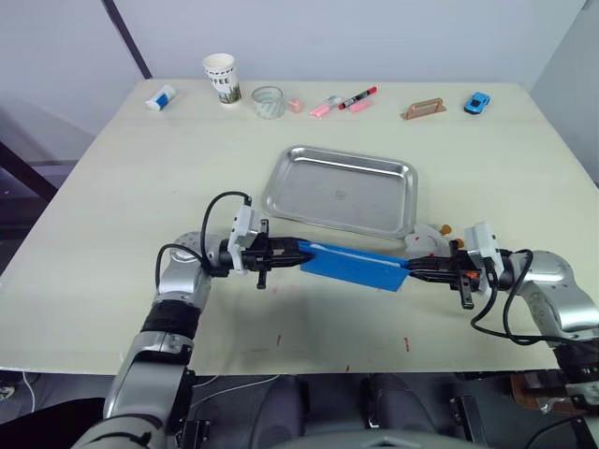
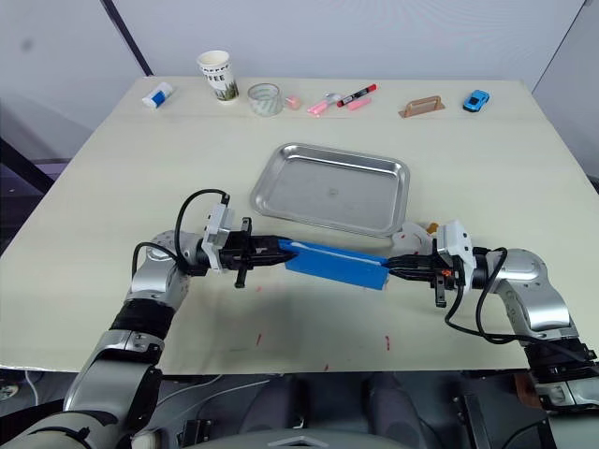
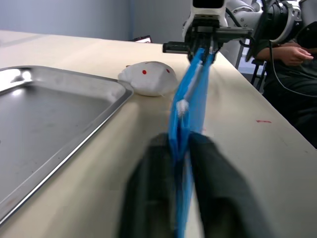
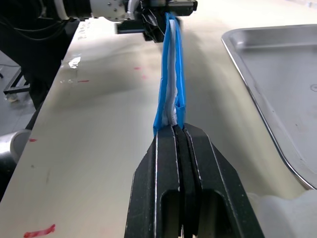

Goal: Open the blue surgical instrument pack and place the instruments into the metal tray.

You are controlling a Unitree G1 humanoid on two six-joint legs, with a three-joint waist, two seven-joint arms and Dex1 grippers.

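I can't make out any instruments; the blue surgical instrument pack (image 1: 354, 266) is stretched flat between my two grippers, and whatever it holds is hidden inside, only a strip of pale lining showing along its upper fold in the wrist views. The left gripper (image 1: 298, 251) has its jaws pinched on one short end of the pack, the right gripper (image 1: 409, 268) is clamped on the other end. The pack hangs on edge above the tabletop (image 1: 112, 234), just in front of the near rim of the metal tray (image 1: 342, 190), which lies bare near the middle. A small white thing with red dots (image 3: 148, 79) sits at the tray's near right corner, partly behind the right gripper. Along the far edge stand a paper cup (image 1: 222, 78), a glass (image 1: 268, 102), a red-capped marker (image 1: 358, 97) and a blue toy car (image 1: 477, 102). The near edge and both side edges have open room.
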